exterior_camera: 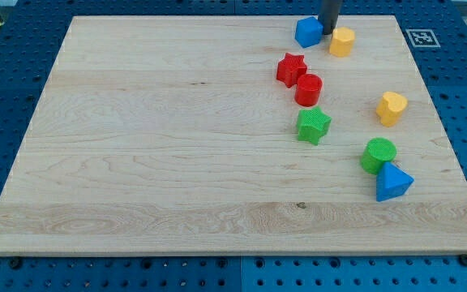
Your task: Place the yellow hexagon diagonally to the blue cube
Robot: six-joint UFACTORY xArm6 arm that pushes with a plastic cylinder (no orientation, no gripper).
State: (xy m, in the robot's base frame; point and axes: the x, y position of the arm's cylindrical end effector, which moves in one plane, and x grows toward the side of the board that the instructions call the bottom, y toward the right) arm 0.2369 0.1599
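The yellow hexagon (341, 40) sits near the view's top right of the wooden board (136, 146). The blue cube (307, 32) sits just to its left, a small gap apart. My tip (328, 31) comes down from the view's top edge between the two, at the cube's right side and the hexagon's upper left corner. Whether it touches either block cannot be told.
A red star (291, 69), a red cylinder (308, 89) and a green star (313, 126) run down the board's middle right. A yellow heart-shaped block (392, 108), a green cylinder (378, 156) and a blue triangular block (392, 182) lie further right.
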